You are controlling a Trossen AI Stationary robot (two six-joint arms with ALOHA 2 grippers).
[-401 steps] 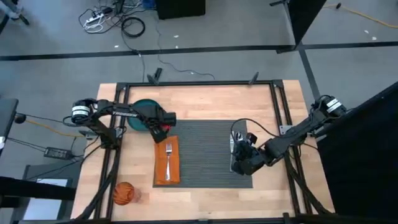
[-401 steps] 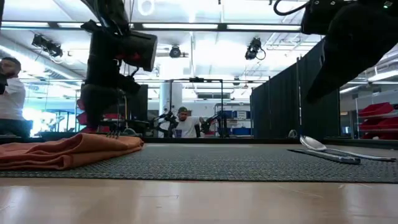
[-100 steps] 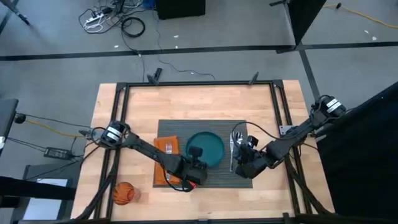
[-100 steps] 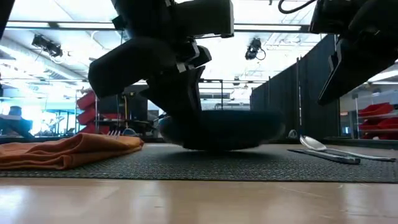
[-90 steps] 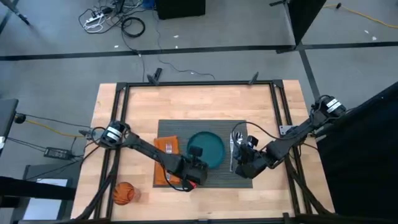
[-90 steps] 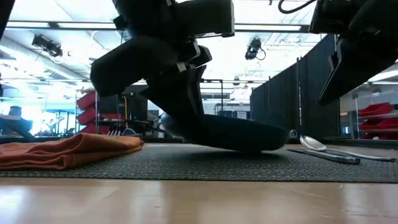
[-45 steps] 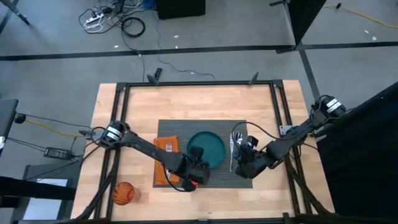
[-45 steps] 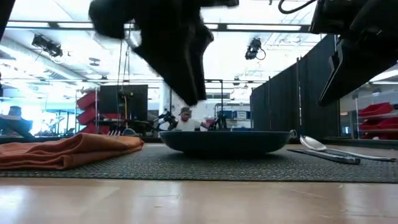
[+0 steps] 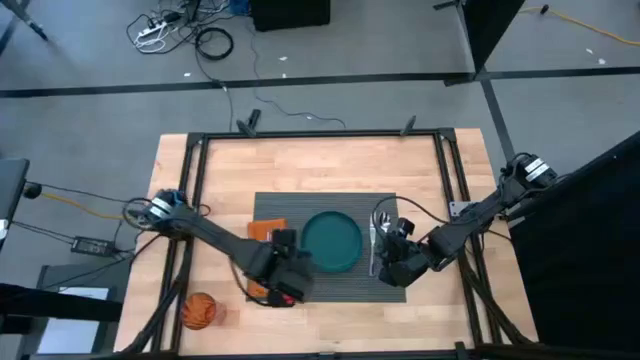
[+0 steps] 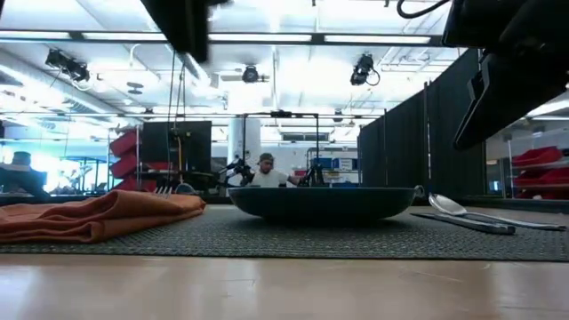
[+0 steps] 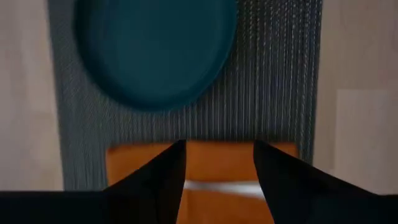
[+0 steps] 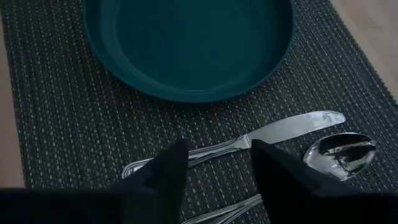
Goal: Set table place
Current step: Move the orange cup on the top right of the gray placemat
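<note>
Teal plate (image 9: 331,241) flat on placemat (image 9: 352,208), frame centre; left gripper (image 11: 217,163) spread over orange napkin (image 11: 217,155); right gripper (image 12: 214,163) spread over knife (image 12: 283,130).

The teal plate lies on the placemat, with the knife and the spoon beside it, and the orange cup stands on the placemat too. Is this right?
Not entirely. The orange cup stands on the bare wood of the table, off the placemat, as the high view shows. The teal plate, knife and spoon lie on the placemat.
</note>
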